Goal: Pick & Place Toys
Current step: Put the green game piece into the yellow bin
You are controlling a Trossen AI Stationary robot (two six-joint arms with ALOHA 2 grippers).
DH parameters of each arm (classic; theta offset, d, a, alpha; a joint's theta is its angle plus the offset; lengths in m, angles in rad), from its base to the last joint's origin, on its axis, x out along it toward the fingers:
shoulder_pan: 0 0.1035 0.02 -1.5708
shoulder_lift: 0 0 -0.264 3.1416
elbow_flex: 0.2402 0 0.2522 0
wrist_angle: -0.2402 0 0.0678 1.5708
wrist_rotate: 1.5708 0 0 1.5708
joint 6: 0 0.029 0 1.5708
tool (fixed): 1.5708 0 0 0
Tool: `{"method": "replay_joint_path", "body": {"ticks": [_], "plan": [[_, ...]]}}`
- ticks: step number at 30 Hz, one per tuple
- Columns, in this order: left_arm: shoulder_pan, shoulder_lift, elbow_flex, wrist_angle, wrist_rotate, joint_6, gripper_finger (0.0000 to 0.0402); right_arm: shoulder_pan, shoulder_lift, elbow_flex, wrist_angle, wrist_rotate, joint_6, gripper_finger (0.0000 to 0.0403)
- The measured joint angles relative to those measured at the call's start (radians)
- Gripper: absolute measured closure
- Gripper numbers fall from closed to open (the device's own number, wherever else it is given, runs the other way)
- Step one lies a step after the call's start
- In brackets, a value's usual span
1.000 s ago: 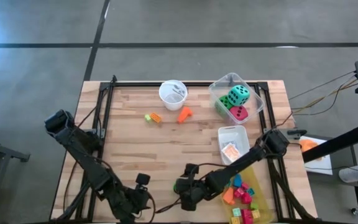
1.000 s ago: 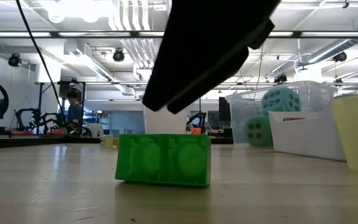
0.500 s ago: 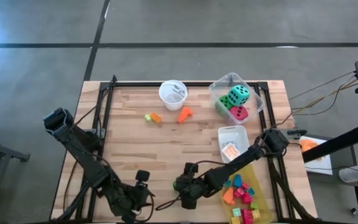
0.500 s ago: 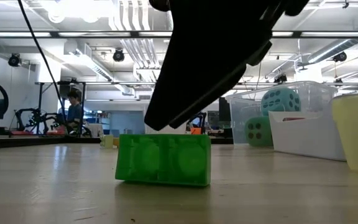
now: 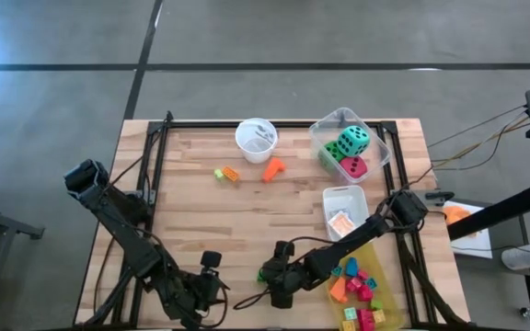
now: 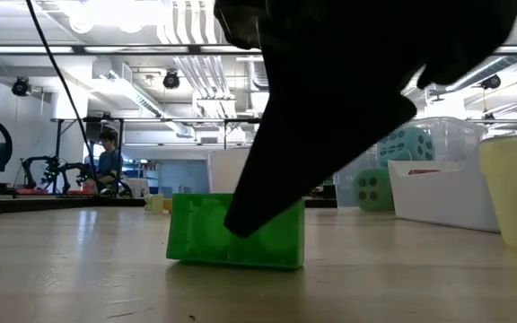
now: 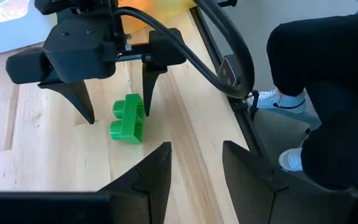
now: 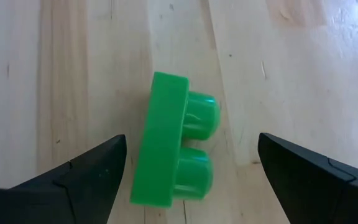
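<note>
A green two-stud block [image 8: 173, 149] lies on its side on the wooden table near the front edge; it also shows in the low view [image 6: 196, 231] and the left wrist view [image 7: 128, 118]. My right gripper [image 8: 191, 138] is open and low over it, one finger on either side, with a gap to each finger. My left gripper [image 7: 196, 146] is partly open and empty, raised to the left of it [image 5: 208, 276]. The green, teal and red-pink dice [image 5: 350, 152] sit in the clear bin. Small blocks [image 5: 225, 174] and an orange piece [image 5: 272, 169] lie at mid-table.
A white cup [image 5: 256, 138] stands at the back. A white bin [image 5: 345, 198] holds a card pack. A yellow bin [image 5: 382, 294] with several coloured blocks stands at the front right. A person's legs and shoes [image 7: 328, 93] show beside the table frame.
My right gripper has come down toward the green block, staying open, so its fingers now reach beside the block. The block has not moved.
</note>
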Motion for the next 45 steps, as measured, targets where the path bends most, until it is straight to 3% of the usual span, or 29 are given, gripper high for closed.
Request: {"method": "replay_joint_path", "body": {"ticks": [6,20,34,45], "plan": [[0.0,0.0,0.0,0.0,0.0,0.0,0.0256,0.0,0.0,-0.052,0.091,-0.025,-0.001,0.0075],[0.0,0.0,0.0,0.0,0.0,-0.001,0.0256,0.0,0.0,-0.064,0.099,-0.025,0.008,0.0243],[0.0,0.0,0.0,-0.001,0.001,-0.003,0.0256,0.001,-0.013,-0.054,0.062,-0.051,0.065,0.0246],[0.0,0.0,0.0,0.0,0.001,-0.003,0.0256,0.04,-0.107,0.148,-0.339,-0.045,0.237,0.0246]]}}
